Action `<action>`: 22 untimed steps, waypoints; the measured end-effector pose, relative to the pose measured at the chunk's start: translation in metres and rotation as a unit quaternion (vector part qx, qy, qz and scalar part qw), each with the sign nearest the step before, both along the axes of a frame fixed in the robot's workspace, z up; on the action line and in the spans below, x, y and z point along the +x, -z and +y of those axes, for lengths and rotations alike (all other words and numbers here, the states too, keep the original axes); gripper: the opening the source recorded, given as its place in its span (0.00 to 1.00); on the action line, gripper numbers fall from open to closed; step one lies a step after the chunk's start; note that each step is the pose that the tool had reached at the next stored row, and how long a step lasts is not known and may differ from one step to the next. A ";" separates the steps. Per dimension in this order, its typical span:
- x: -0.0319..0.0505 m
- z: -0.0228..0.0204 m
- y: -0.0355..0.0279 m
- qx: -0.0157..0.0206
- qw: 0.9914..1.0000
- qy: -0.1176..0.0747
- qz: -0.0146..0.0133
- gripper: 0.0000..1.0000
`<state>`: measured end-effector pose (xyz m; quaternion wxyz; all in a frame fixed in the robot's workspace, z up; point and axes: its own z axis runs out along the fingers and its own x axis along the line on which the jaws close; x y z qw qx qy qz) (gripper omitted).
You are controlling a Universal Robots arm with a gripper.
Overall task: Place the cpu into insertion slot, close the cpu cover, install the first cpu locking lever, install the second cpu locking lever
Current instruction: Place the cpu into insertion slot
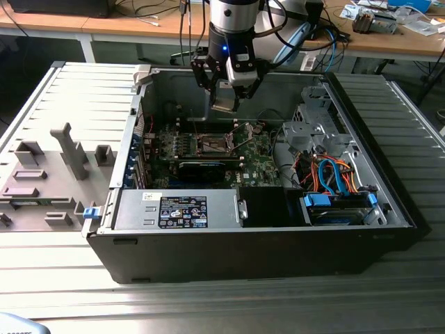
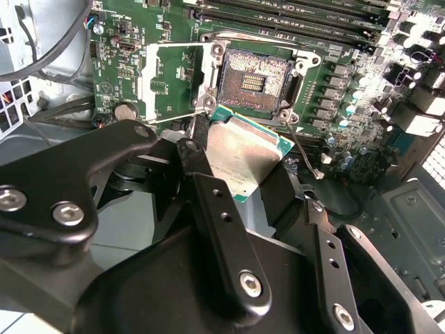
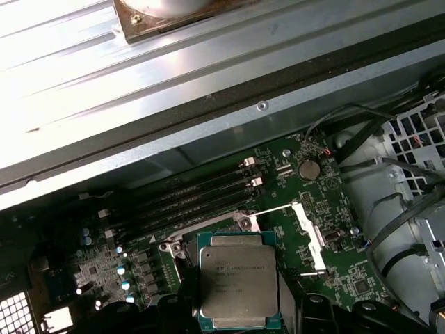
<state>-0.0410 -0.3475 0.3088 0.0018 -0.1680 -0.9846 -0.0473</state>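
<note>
The arm's gripper (image 1: 226, 89) hangs over the open computer case (image 1: 389, 202). Its claw is narrowed onto the cpu (image 2: 243, 156), which is pinched by two opposite edges between the black fingers (image 2: 215, 209). The chip's dull metal top faces the wrist cameras. In the exterior view it is up in the air, above the green motherboard (image 1: 261, 163) and clear of it. In the second wrist view the chip shows just in front of the insertion slot (image 2: 254, 75), at one edge of it; in the first it hides nearly the whole slot.

The slot lies bare, its field of contacts exposed. The cpu cover (image 3: 308, 233) is swung open and lies flipped to one side of the slot, with green board showing through its square window.

Rows of memory slots (image 3: 201, 191) run alongside the slot, and a coin cell (image 3: 309, 168) sits on the board near the open cover.

In the exterior view a labelled power-supply box (image 1: 177, 209) sits along the near wall of the case. A long black expansion card (image 1: 201, 167) lies between that box and the slot. A grey fixture tray (image 1: 42, 188) rests on the table at the exterior view's left of the case
</note>
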 end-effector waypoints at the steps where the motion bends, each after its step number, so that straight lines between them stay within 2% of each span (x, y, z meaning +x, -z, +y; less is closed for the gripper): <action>1: 0.0000 0.0000 0.0000 0.000 1.000 0.000 0.000 0.55; 22: 0.0000 0.0000 0.0003 0.000 1.000 0.013 0.000 0.55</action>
